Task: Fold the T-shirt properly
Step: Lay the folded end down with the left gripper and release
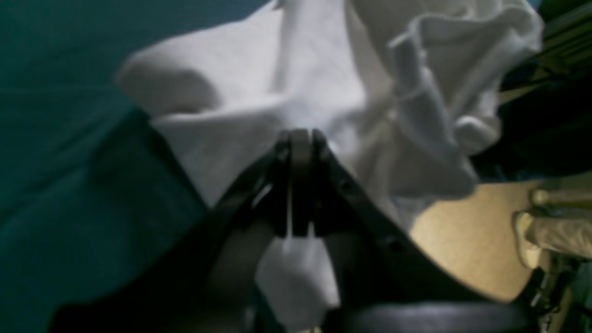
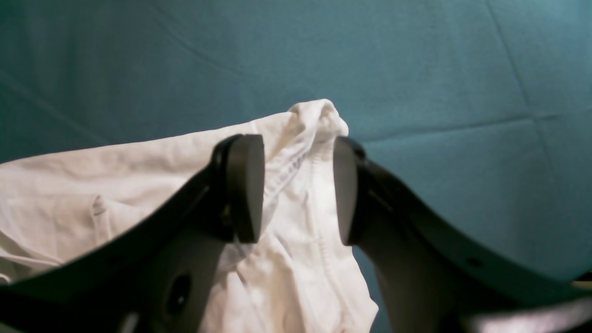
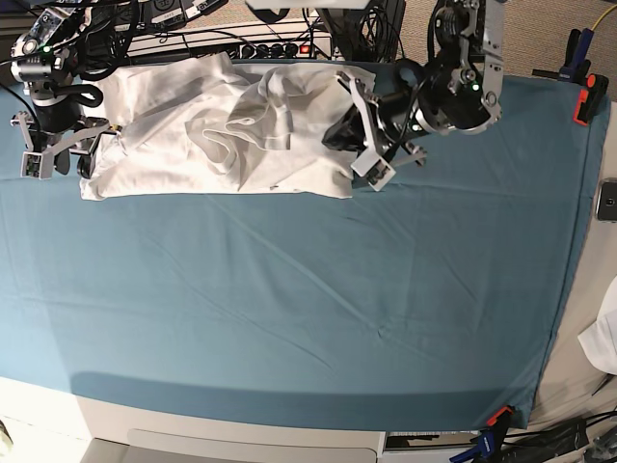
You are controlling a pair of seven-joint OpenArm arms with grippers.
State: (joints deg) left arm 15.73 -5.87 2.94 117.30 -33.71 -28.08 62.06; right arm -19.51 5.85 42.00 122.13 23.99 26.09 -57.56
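The white T-shirt (image 3: 212, 125) lies crumpled along the far edge of the table, bunched in the middle. My left gripper (image 1: 300, 136) is shut on nothing above its fabric (image 1: 296, 69), and a scrap of it shows between the fingers lower down. In the base view this gripper (image 3: 341, 135) is at the shirt's right edge. My right gripper (image 2: 293, 141) is open, and a hemmed fold of the shirt (image 2: 305, 120) stands between its two pads (image 2: 245, 185). In the base view it (image 3: 98, 145) is at the shirt's left edge.
A big teal sheet (image 3: 308, 289) covers the table. Cables and a power strip (image 3: 260, 43) run behind the shirt. Orange clamps (image 3: 583, 96) hold the sheet at the right edge and at the front corner (image 3: 496, 417). A small white cloth (image 3: 603, 342) lies off the table's right side.
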